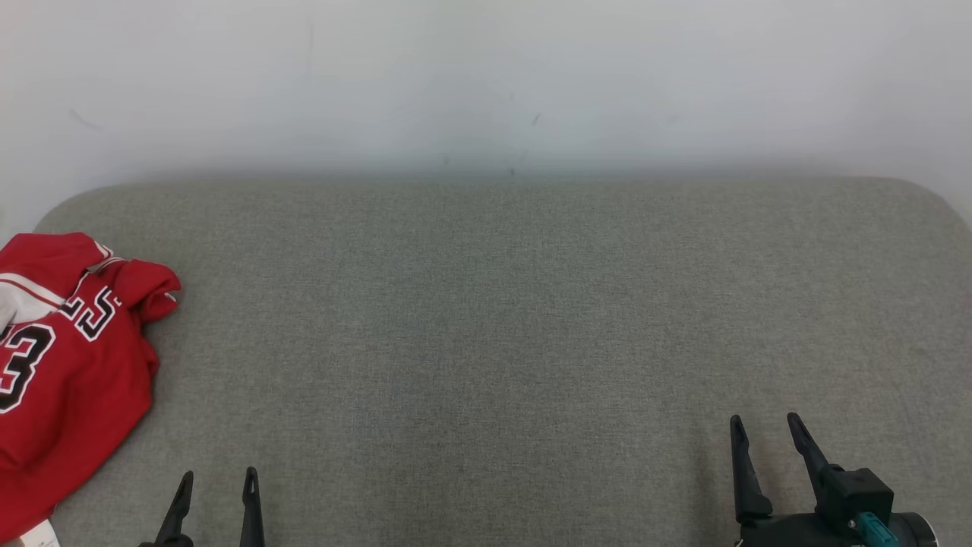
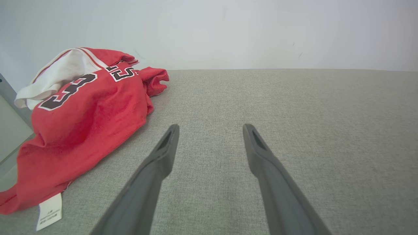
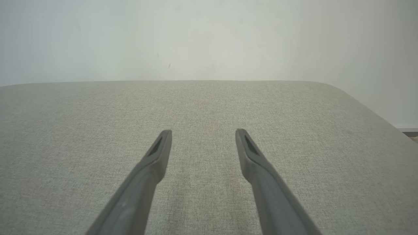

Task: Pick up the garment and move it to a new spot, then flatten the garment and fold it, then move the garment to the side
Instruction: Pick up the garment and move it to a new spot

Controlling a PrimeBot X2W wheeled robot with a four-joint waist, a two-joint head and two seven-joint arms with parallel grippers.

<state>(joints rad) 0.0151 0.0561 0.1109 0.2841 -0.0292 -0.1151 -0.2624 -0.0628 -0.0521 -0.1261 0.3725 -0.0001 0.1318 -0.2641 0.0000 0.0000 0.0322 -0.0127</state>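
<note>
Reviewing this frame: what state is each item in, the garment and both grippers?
red jersey: crumpled in a heap at the left edge of the grey surface, not gripped.
care label: sticking out, lying on the surface.
left gripper: open, empty.
right gripper: open, empty.

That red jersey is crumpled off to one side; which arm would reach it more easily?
Likely the left. The left claw, open, sits close beside the red jersey, while the right claw, also open, is far across the grey fabric surface.
</note>
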